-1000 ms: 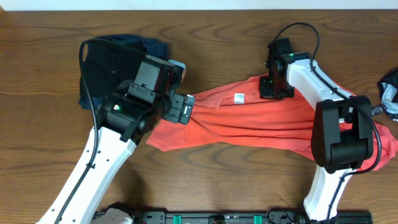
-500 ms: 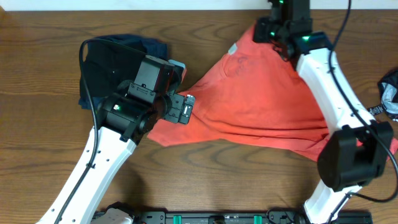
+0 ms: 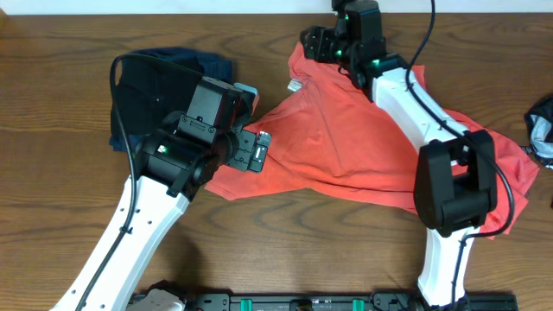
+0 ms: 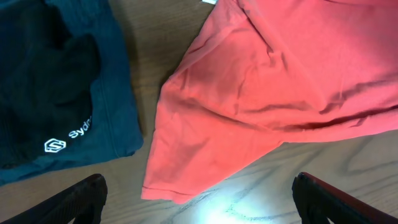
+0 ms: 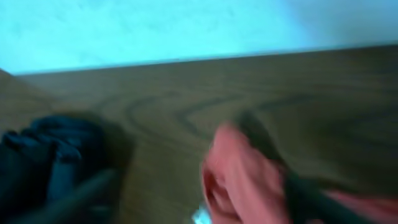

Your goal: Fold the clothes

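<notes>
Your left gripper: spread wide over coral T-shirt corner. Your right gripper: apart too, at its far edge.

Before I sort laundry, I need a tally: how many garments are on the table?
3: coral T-shirt spread mid-table, black garment far left atop a navy garment. The right-edge dark item is unclear.

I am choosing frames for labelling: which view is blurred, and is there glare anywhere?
Right wrist: heavily blurred; the T-shirt is a smeared coral patch, the background washed pale blue. Left wrist: sharp, with a bright glare spot on the table below the T-shirt. Overhead: sharp and evenly lit, no glare.
</notes>
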`<state>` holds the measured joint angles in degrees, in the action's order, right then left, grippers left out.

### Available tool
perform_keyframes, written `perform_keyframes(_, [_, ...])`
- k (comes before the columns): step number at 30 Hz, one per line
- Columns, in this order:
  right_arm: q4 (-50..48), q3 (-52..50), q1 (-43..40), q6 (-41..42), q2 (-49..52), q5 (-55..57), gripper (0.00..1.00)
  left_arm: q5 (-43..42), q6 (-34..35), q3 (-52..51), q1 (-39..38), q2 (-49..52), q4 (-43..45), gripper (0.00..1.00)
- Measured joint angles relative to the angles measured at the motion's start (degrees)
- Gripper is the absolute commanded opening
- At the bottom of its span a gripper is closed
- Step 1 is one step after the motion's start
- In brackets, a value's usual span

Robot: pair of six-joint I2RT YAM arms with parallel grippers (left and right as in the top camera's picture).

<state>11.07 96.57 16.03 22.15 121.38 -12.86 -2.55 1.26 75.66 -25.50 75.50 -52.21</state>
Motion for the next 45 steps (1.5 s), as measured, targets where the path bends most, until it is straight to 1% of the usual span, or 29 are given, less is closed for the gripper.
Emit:
perform_keyframes(3, [7.21, -0.11, -2.82, -1.25, -1.79, -0.68, 0.99, -0.02, 0.00, 0.00, 0.00, 0.00, -0.13, 0.96])
perform_keyframes(5, [12.92, -0.17, -6.54, -1.77, -4.52, -1.01, 0.98, -0.02, 0.02, 0.02, 0.00, 0.00, -0.09, 0.96])
perform_keyframes(9, [26.51, -0.20, -15.32, -3.82, -11.47, -1.05, 0.89, -0.02, 0.02, 0.02, 0.00, 0.02, -0.13, 0.96])
perform_keyframes(11, [33.92, 0.07, -20.65, -4.70, -14.84, 0.48, 0.81, -0.02, 0.02, 0.02, 0.00, 0.02, -0.13, 0.96])
perform_keyframes(12, [37.62, 0.20, -23.28, -5.03, -16.02, 1.49, 0.80, -0.02, 0.00, 0.02, 0.00, 0.02, -0.13, 0.96])
perform_keyframes(13, [40.13, 0.22, -25.44, -5.35, -16.61, 2.49, 0.80, -0.02, 0.00, 0.02, 0.00, 0.02, -0.11, 0.96])
perform_keyframes(16, [45.20, -0.02, -31.06, -6.56, -16.26, 2.95, 0.73, -0.02, 0.00, 0.02, 0.00, 0.02, -0.13, 0.96])
perform_keyframes(17, [45.18, -0.55, -32.35, -7.19, -15.63, 2.12, 0.65, -0.02, 0.00, 0.02, 0.00, 0.02, -0.11, 0.96])
perform_keyframes(18, [44.28, -1.31, -33.20, -7.82, -14.91, 0.98, 0.54, -0.02, 0.00, 0.02, 0.00, 0.02, -0.13, 0.96])
perform_keyframes(19, [42.84, -2.12, -33.66, -8.39, -14.21, -0.39, 0.33, -0.02, 0.02, 0.02, 0.00, 0.02, -0.11, 0.96])
perform_keyframes(20, [40.35, -3.04, -33.81, -8.68, -13.20, -2.14, 0.08, -0.02, 0.00, 0.02, 0.00, 0.02, -0.11, 0.96])
perform_keyframes(21, [38.27, -3.61, -33.73, -8.81, -12.28, -3.58, 0.01, -0.02, 0.00, 0.02, 0.00, 0.02, -0.13, 0.96])
perform_keyframes(23, [33.24, -4.52, -32.92, -8.66, -10.14, -5.99, 0.01, -0.02, 0.00, 0.02, 0.00, 0.02, -0.13, 0.96])
perform_keyframes(25, [29.11, -4.87, -31.63, -7.43, -8.04, -7.26, 0.02, -0.02, 0.02, 0.02, 0.00, 0.02, -0.13, 0.96])
perform_keyframes(27, [24.65, -4.90, -29.73, -5.44, -5.42, -7.67, 0.01, -0.02, 0.02, 0.02, 0.00, 0.02, -0.13, 0.96])
perform_keyframes(31, [19.12, -4.94, -25.44, -1.11, -0.15, -7.93, 0.01, -0.02, 0.02, 0.02, 0.00, 0.02, -0.11, 0.96])
perform_keyframes(37, [18.75, -5.31, -19.50, 2.89, 5.60, -7.78, 0.01, -0.02, 0.00, 0.02, 0.00, 0.02, -0.11, 0.96])
perform_keyframes(40, [18.27, -5.60, -16.06, 4.83, 6.58, -5.22, 0.01, -0.02, 0.02, 0.02, 0.00, 0.02, 0.09, 0.96])
perform_keyframes(43, [14.95, -5.57, -12.94, 8.35, 7.04, -1.29, 0.01, -0.02, 0.02, 0.02, 0.00, 0.02, 0.22, 0.96])
perform_keyframes(45, [10.73, -5.42, -11.28, 11.08, 8.37, 0.11, 0.01, -0.02, 0.02, 0.02, 0.00, 0.02, 0.20, 0.97])
